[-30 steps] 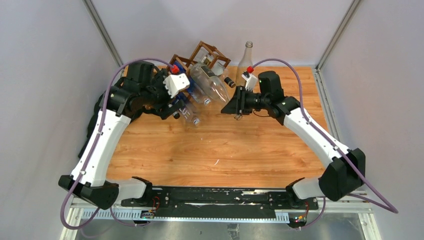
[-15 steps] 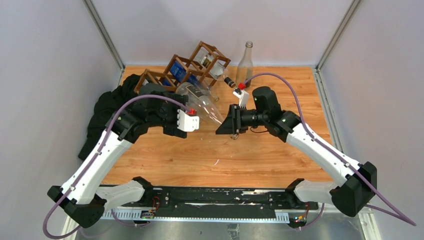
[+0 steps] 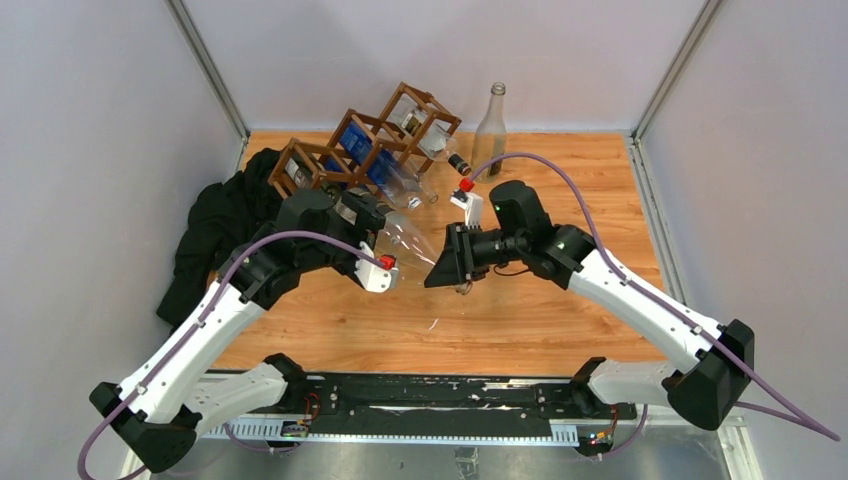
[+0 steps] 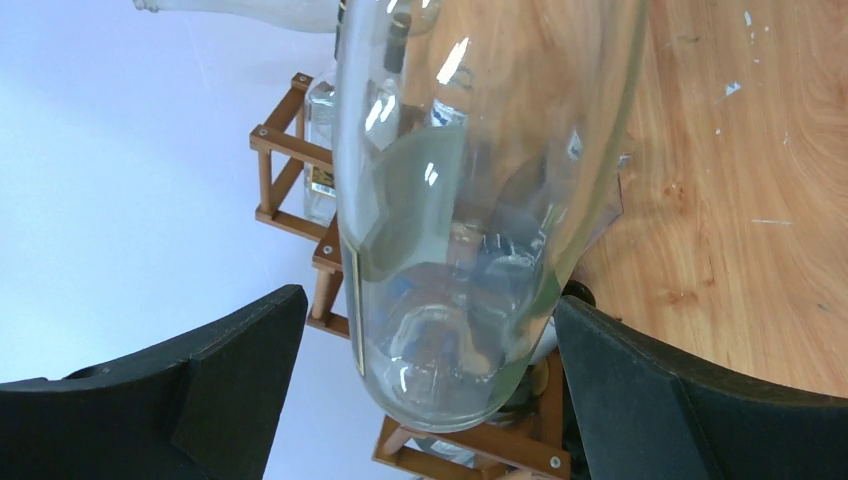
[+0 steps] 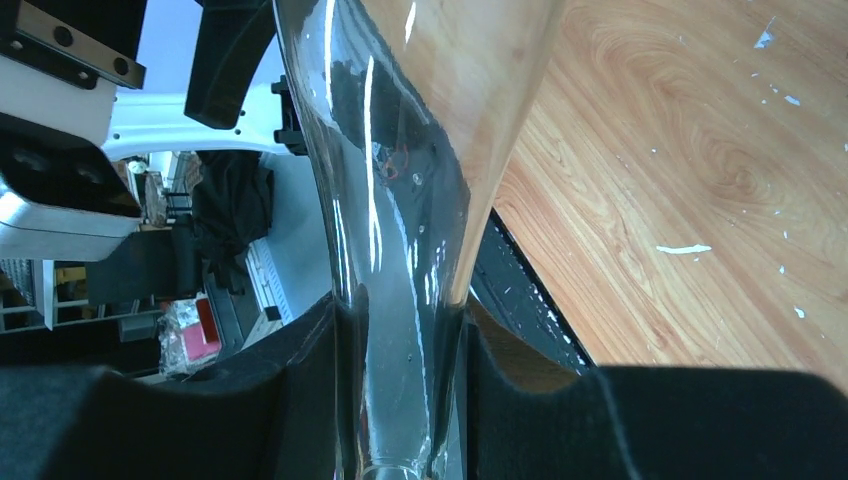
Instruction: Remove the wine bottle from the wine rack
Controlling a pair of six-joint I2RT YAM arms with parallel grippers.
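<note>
Clear wine bottle (image 3: 408,240) carried further from wine rack (image 3: 370,145), now over surface (image 3: 560,310). Right hand (image 3: 447,262) clenched on neck; left hand (image 3: 372,232) spread, straddling base.

A wooden tabletop (image 3: 560,320) with pale scuffs sits inside plain light-grey walls (image 3: 90,150), with metal posts (image 3: 205,65) rising from its far corners. A black rail (image 3: 440,392) runs along the near edge. Lighting is even.

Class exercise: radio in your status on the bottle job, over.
Right gripper shut on wine bottle neck. Left gripper straddles its base, apart. Bottle clear of wine rack. No obstruction.
</note>
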